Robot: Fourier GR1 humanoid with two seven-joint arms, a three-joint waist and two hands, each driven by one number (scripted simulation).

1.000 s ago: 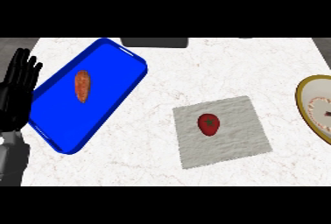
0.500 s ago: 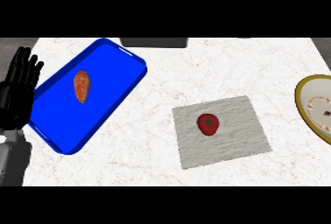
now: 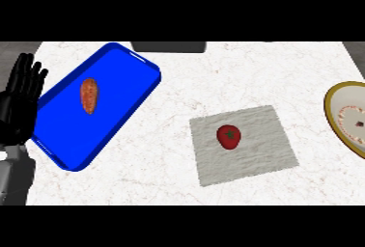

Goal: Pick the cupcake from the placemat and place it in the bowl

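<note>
Lying unmoved since a second ago: red cupcake (image 3: 229, 136) on grey placemat (image 3: 242, 144), mid-counter. Left hand (image 3: 19, 101) is resting unchanged at left edge, fingers straight, beside blue tray (image 3: 121, 91). Bowl (image 3: 339, 113) is sitting at right edge; bare counter (image 3: 235, 77) between.

Even, bright light; perhaps faint shadows.

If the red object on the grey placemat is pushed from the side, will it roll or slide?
The red object looks rounded and egg-like, so it would probably roll. The placemat seems thin and cloth-like, so it may shift or wrinkle too.
</note>
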